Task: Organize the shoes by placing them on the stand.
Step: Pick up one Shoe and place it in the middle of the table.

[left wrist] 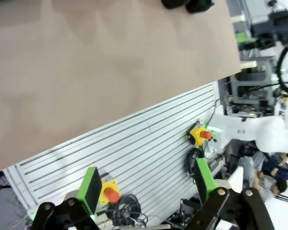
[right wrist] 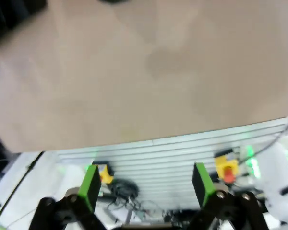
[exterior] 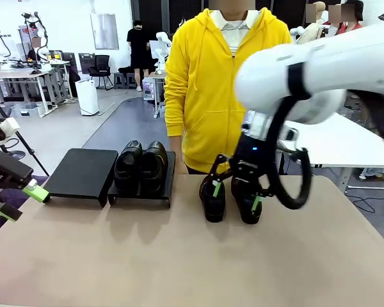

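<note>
Shoes (exterior: 212, 199) on the table (exterior: 179, 256) stood just behind the spread right gripper (exterior: 236, 196); another pair (exterior: 141, 167) filled the stand's (exterior: 83, 171) right section. Left wrist: left gripper (left wrist: 149, 189) spread, idle. Right wrist: jaws wide over table; straddling one shoe squarely seemed wise.

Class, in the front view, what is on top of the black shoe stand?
Two black shoes stand side by side on the stand's right section; the surface beneath them is covered.
</note>
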